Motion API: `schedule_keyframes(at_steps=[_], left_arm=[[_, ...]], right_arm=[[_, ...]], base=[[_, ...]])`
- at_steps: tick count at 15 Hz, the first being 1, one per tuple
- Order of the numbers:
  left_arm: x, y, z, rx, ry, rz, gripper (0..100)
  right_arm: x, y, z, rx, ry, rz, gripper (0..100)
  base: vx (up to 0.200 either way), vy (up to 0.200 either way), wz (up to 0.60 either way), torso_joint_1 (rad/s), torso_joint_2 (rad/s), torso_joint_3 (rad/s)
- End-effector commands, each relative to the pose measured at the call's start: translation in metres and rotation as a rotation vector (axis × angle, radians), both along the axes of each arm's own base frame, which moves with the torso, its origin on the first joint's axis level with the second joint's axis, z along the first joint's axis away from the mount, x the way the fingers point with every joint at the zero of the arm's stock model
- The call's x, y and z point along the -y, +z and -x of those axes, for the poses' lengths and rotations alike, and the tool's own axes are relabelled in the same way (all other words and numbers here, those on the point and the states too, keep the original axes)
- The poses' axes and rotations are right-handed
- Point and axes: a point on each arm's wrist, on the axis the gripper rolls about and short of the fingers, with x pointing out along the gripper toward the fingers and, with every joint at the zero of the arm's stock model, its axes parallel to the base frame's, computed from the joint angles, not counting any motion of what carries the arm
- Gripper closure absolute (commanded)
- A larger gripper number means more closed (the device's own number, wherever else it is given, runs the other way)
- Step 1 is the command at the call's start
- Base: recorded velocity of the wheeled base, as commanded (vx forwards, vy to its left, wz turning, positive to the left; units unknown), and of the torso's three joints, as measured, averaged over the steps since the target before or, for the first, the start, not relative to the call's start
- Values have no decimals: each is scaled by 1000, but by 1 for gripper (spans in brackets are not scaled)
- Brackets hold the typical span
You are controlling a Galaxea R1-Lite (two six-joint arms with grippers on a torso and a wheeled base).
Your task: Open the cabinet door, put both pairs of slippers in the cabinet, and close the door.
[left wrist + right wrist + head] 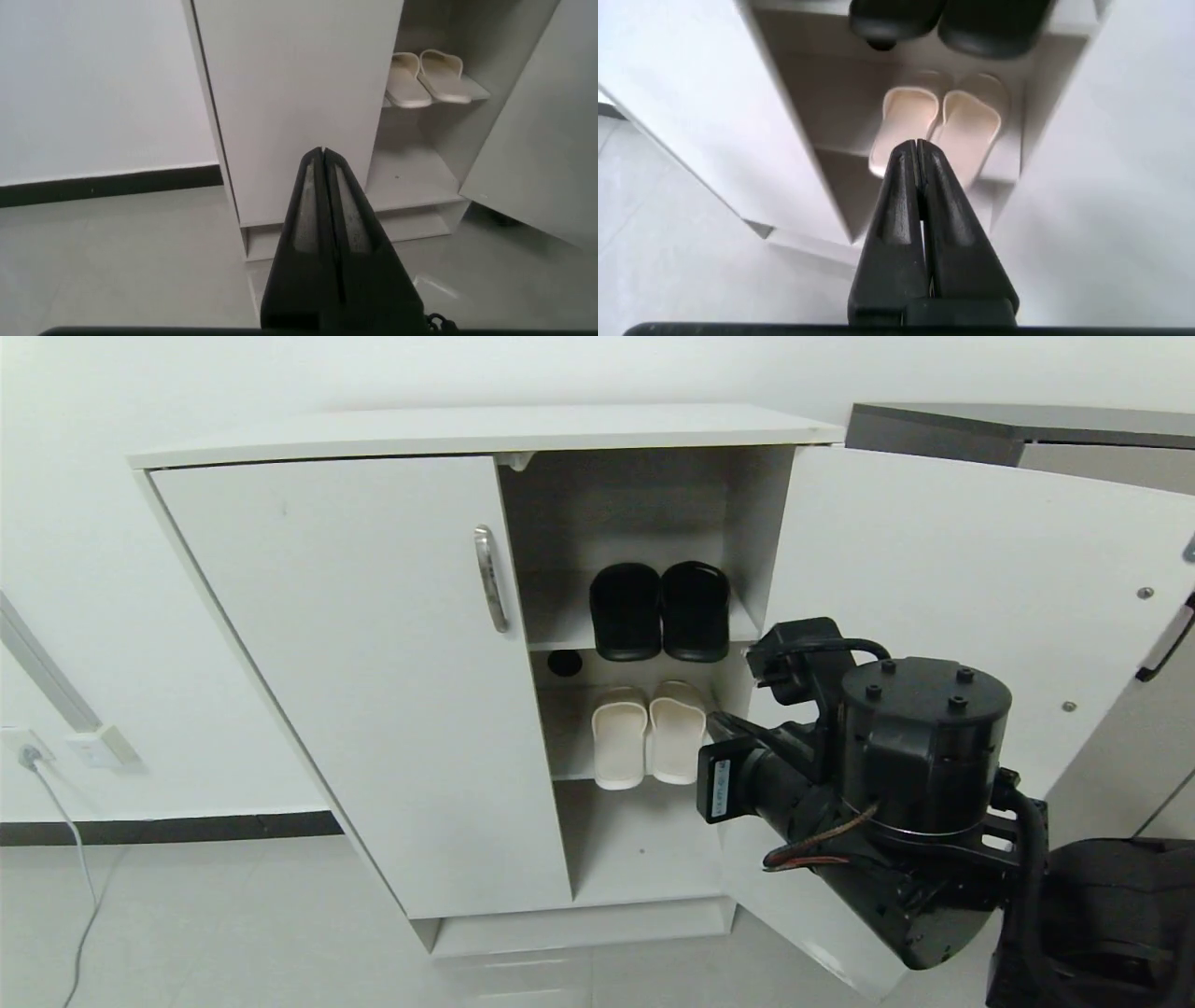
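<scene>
The white cabinet (467,429) stands with its right door (952,588) swung open and its left door (355,663) closed. A black pair of slippers (660,611) sits on the upper shelf. A cream pair of slippers (649,733) sits on the shelf below, toes inward. My right gripper (724,721) hangs shut and empty just in front of the cream pair, beside the open door's inner face. In the right wrist view the shut right gripper (918,149) points at the cream slippers (943,117). My left gripper (322,154) is shut and empty, low before the closed left door (299,84).
A handle behind the open door is at the far right edge. A grey unit (1018,429) stands behind the open door. A wall socket with a cable (23,751) is at the left. Bare tiled floor (233,924) lies before the cabinet. The cabinet's bottom compartment (635,840) holds nothing.
</scene>
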Motion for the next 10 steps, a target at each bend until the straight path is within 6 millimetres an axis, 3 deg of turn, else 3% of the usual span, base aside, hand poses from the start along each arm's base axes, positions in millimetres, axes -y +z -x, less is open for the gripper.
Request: schedule_keyframes(at_steps=[1,5,10], left_arm=[[0,0,0,0,0,0,100],[0,0,0,0,0,0,100],[0,0,0,0,0,0,100]], right_arm=[[-1,-4,-1,-8,0,10,100],[-2,-9,-1,-18,2,23,100],[-3,-18,-4,-36,2,45,100]], base=[[-200,0,0,2,2,2],[-200,0,0,2,2,1],[0,0,0,0,0,0]])
